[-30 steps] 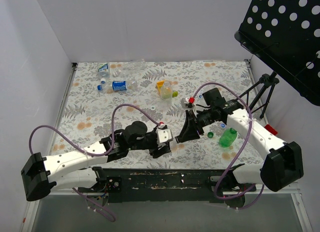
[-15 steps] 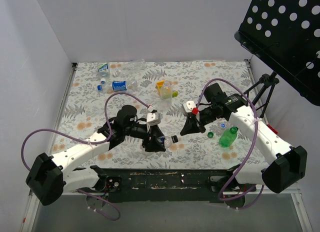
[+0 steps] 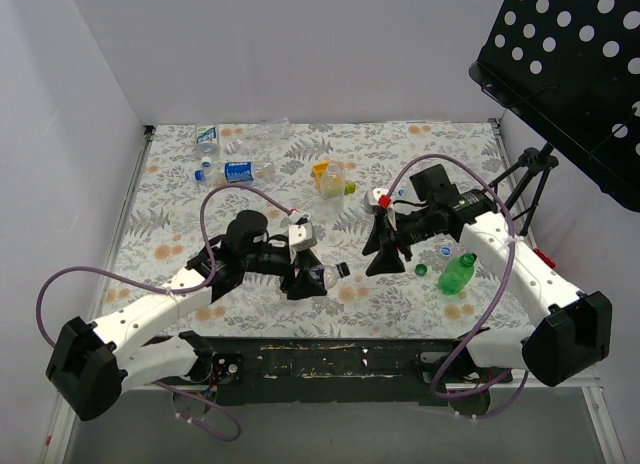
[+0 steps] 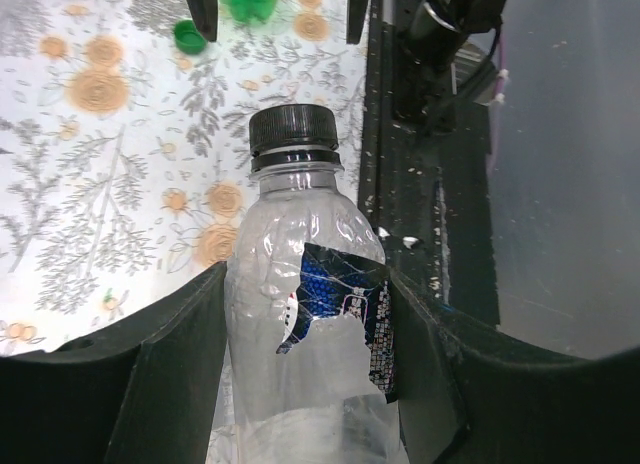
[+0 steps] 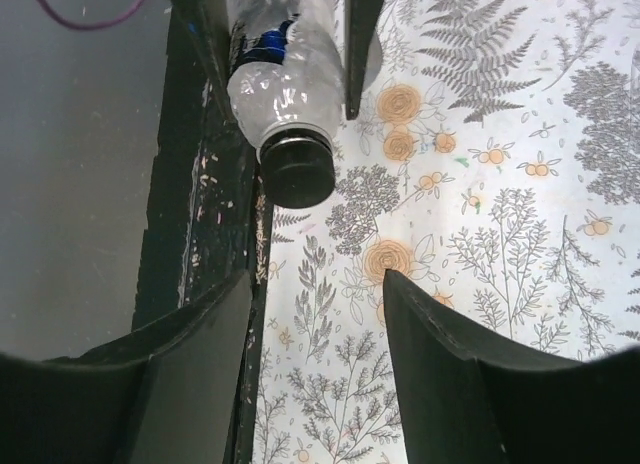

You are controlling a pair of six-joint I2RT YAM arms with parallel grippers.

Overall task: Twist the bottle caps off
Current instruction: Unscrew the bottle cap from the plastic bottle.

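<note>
L wrist cam: left gripper point(image 4: 305, 284) clamped round a clear bottle point(image 4: 300, 224), black cap point(image 4: 292, 129) on, blue label torn, print unreadable. R wrist cam shows what the top view does too: right gripper point(image 5: 315, 279) jaws apart, cap just ahead, untouched. Bottle's held near the table point(image 3: 180, 184) front edge. A sec ago the grippers sat closer together; gap's wider now.

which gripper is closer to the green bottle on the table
Right. The right gripper hangs just left of the green bottle, with a green cap between them; the left gripper is farther left, clamped on a clear bottle.
</note>
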